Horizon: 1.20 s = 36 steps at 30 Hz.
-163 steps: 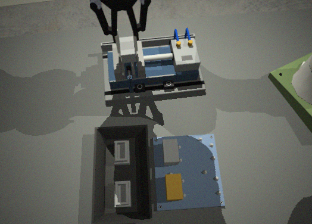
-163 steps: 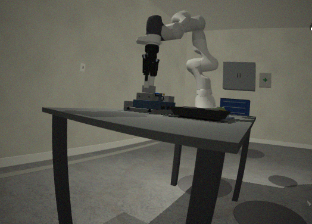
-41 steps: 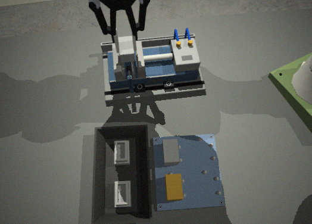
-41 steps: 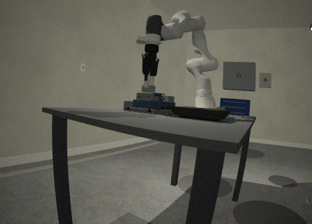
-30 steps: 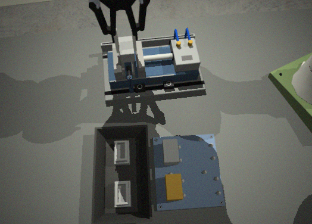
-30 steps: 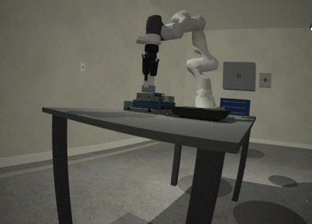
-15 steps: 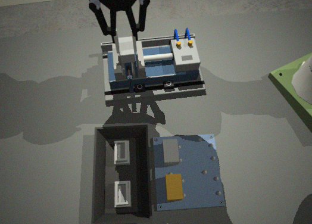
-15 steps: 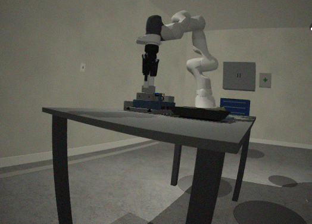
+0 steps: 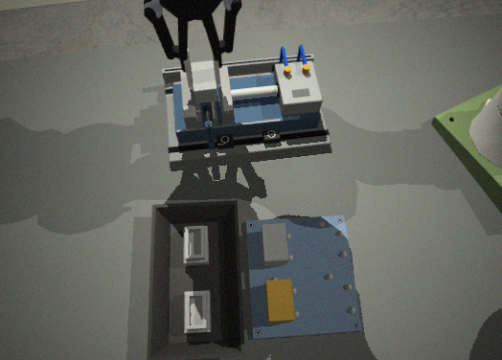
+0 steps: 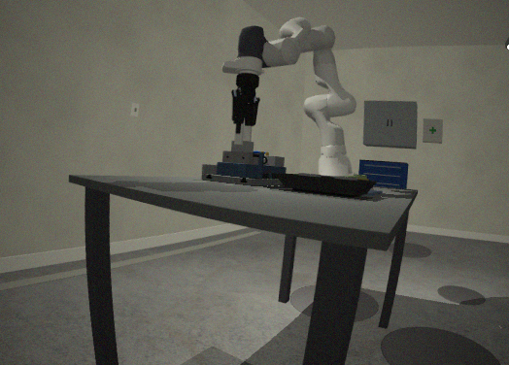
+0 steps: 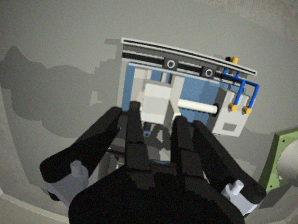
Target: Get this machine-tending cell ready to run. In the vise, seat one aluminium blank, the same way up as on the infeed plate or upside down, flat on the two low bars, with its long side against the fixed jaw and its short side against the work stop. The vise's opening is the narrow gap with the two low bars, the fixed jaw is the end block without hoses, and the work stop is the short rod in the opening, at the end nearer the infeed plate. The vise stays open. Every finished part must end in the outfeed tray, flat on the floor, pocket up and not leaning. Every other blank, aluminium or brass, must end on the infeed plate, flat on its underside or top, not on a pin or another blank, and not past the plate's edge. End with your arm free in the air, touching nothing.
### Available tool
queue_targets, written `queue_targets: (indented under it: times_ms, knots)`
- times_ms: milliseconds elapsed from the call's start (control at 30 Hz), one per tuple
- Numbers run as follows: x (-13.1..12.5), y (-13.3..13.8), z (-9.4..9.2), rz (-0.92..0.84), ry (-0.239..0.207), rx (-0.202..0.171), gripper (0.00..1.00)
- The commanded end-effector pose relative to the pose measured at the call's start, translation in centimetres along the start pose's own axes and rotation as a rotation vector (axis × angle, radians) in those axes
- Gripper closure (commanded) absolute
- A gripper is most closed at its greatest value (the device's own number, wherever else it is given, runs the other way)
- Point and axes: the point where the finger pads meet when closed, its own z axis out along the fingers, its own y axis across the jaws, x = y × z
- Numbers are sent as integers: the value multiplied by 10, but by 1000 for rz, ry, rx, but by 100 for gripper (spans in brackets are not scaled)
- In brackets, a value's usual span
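- Aluminium blank (image 9: pixel 203 78), pinched between the gripper (image 9: pixel 201 59) fingers, hangs over the vise (image 9: pixel 249 108); two finished parts (image 9: pixel 195 244) lie in the tray (image 9: pixel 160 270).
- Exterior: blank (image 10: pixel 243 143) sits just above the vise (image 10: pixel 245 169).
- Wrist: fingers frame the blank (image 11: pixel 154 98).

A yellow-orange brass blank (image 9: pixel 280 301) and a grey blank (image 9: pixel 275 243) are lying on the light blue plate (image 9: pixel 321 289). Two blue hoses (image 9: pixel 302 55) with yellow ends are showing on the blue and grey vise (image 9: pixel 249 112).
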Motion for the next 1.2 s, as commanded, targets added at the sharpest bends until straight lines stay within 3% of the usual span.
queue_targets:
  times_ms: [0, 1167]
  knots:
    - [1, -2, 1, -3, -2, 8, 100]
    - [0, -1, 11, -3, -2, 8, 100]
